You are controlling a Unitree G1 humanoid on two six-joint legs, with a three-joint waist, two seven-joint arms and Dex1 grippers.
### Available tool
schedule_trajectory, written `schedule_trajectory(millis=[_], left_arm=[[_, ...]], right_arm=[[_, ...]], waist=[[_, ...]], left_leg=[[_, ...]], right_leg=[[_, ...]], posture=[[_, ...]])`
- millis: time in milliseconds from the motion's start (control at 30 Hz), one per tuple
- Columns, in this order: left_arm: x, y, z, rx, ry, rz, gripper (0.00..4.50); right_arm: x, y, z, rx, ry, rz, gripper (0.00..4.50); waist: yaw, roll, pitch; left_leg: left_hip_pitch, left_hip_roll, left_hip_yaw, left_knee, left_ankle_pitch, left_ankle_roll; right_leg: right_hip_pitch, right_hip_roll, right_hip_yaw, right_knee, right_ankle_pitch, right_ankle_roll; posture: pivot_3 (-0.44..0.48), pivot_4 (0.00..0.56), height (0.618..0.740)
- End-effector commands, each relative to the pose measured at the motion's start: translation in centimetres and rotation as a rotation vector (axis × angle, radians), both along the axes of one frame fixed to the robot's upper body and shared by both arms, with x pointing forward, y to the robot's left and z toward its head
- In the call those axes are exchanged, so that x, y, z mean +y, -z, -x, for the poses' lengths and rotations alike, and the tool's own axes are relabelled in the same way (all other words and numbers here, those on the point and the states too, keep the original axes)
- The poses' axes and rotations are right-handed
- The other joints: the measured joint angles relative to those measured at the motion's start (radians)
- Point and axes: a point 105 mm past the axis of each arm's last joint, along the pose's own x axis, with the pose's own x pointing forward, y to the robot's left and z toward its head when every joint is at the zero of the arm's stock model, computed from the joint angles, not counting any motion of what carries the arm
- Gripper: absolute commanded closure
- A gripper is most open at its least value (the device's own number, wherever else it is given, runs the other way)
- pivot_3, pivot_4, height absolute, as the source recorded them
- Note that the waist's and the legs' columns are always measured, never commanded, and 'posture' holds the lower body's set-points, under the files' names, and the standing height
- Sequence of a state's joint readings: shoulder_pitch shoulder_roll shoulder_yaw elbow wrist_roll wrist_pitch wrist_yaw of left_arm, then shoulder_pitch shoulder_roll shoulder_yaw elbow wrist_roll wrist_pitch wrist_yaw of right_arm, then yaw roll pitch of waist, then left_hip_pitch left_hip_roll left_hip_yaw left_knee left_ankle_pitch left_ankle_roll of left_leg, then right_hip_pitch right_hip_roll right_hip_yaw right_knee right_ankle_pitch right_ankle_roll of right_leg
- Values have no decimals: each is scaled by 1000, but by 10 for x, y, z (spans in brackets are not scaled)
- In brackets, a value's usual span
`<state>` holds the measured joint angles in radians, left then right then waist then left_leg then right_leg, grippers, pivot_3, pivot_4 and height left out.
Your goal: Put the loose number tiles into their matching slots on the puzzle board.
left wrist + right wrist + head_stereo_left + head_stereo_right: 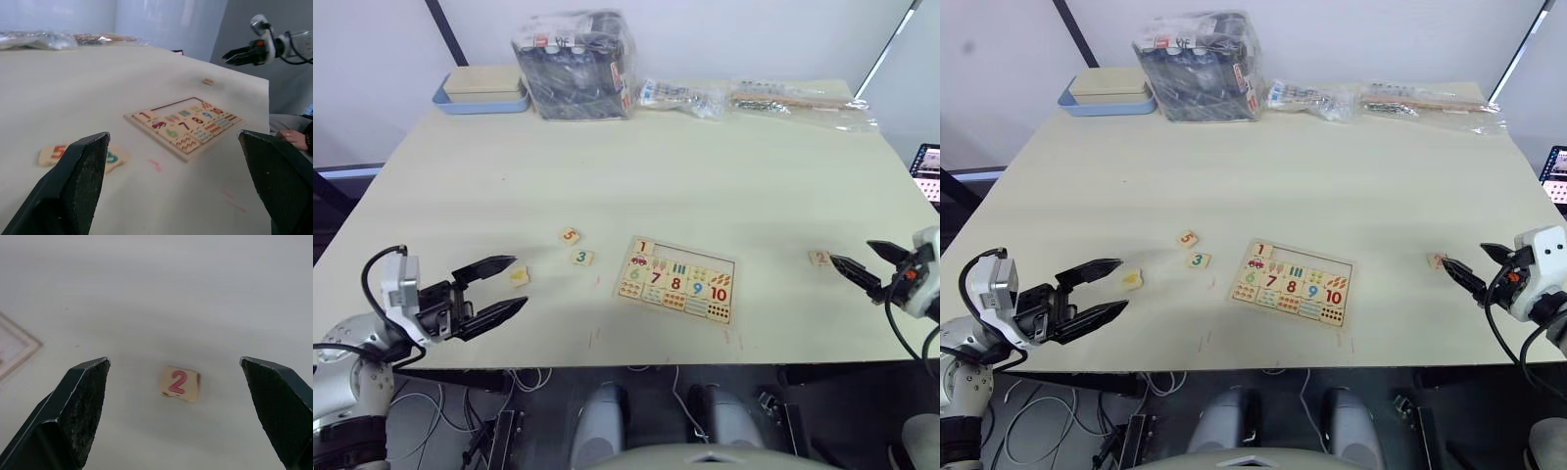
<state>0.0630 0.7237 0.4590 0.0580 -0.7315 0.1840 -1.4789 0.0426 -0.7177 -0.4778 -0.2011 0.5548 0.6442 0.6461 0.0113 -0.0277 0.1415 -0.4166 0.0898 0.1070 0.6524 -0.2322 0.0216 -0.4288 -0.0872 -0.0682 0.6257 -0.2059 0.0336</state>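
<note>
From the head, our two eye views look forward and down over the whole table point(724, 186), and they share almost the same scene, with the puzzle board point(676, 279) near the front edge. Our left wrist view looks low across the table toward the right edge. Our right wrist view looks closely down at the tile 2 point(179, 383).

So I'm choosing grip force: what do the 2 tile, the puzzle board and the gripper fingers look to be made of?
The 2 tile looks like pale unvarnished wood with a printed pink digit: matte face, darker worn edges. The puzzle board seems the same light wood, matte, with a raised rim and printed colours. The right gripper fingers look like black hard plastic or coated metal with a rough, grainy surface; which one is unclear.
</note>
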Motion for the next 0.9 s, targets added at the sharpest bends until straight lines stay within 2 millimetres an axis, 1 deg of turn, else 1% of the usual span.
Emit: schedule_trajectory(millis=[33, 100, 133, 200, 233, 333, 433, 533, 700, 767, 800, 833, 867, 900], left_arm=[[-11, -16, 8, -41, 54, 6, 0], [-14, -20, 13, -47, 86, -5, 0], [-13, -24, 16, -53, 100, -3, 0], [-17, -29, 18, -59, 119, 4, 0], [-16, -30, 19, -58, 125, 5, 0], [-19, -28, 19, -51, 132, 4, 0], [-25, -27, 19, -50, 144, 20, 0], [-31, -26, 17, -57, 153, 34, 0], [-28, -22, 12, -65, 129, 31, 0], [-28, -21, 12, -66, 120, 32, 0], [-28, -20, 12, -67, 119, 32, 0], [-29, -19, 12, -68, 116, 31, 0], [-30, -18, 12, -70, 114, 31, 0], [-30, -18, 10, -72, 112, 31, 0]], right_arm=[[0, 4, -11, 7, 81, 3, 39], [4, 9, -16, 16, 104, 4, 39], [11, 12, -18, 17, 98, -8, 39], [16, 13, -22, 18, 97, -23, 39], [19, 17, -23, 27, 105, -23, 39], [20, 26, -25, 54, 149, 2, 39], [12, 34, -27, 67, 225, 14, 39], [10, 43, -30, 73, 275, 20, 39], [12, 53, -35, 75, 309, 0, 39], [13, 55, -36, 70, 314, -6, 545], [13, 56, -35, 70, 319, -4, 905], [13, 57, -35, 69, 324, -10, 1475], [14, 58, -34, 68, 327, -11, 1882], [16, 58, -33, 67, 328, -11, 2418]], waist=[[-1, 0, 0], [-1, 0, 0], [-1, 0, 0], [0, 1, 0], [1, 2, 1], [2, 2, 1], [0, 2, 1], [0, 2, 1], [-4, 1, 0], [-8, 1, 0], [-11, 1, 0], [-12, 1, 0], [-13, 1, 0], [-14, 0, 0]], left_leg=[[0, 0, 1, 0, 0, 0], [0, 0, 3, 0, 0, 0], [0, 0, 3, 0, 0, 0], [0, 0, 3, 0, 0, 0], [0, 0, 3, 0, 0, 0], [0, 0, 3, 0, 0, 0], [0, 0, 3, 0, 0, 0], [0, 0, 4, 0, 0, 0], [0, 0, 3, 1, 0, 0], [0, 0, 3, 1, 0, 0], [0, 0, 3, 1, 0, 0], [0, 0, 3, 0, 0, 0], [0, 0, 3, 0, 0, 0], [0, 0, 3, 0, 0, 0]], right_leg=[[0, 0, 0, 0, 0, 0], [0, 0, 0, 0, 0, 0], [0, 0, 0, 0, 0, 1], [0, 0, 0, 0, 0, 1], [0, 0, 0, 0, -1, 1], [0, 0, 0, 0, -1, 1], [0, 0, 0, 0, -1, 1], [0, 0, 1, 0, -1, 1], [0, 1, 1, 0, 0, 1], [0, 1, 1, 0, 0, 1], [0, 1, 1, 0, 0, 1], [0, 1, 1, 0, 0, 1], [0, 1, 1, 0, 0, 1], [0, 1, 1, 0, 0, 1]], posture=[[0, 150, 740], [0, 150, 740], [0, 150, 740], [0, 150, 740], [0, 150, 740], [0, 150, 740], [0, 150, 740], [0, 150, 740], [0, 150, 740], [0, 150, 740], [0, 150, 740], [0, 150, 740], [0, 150, 740], [0, 150, 740]])
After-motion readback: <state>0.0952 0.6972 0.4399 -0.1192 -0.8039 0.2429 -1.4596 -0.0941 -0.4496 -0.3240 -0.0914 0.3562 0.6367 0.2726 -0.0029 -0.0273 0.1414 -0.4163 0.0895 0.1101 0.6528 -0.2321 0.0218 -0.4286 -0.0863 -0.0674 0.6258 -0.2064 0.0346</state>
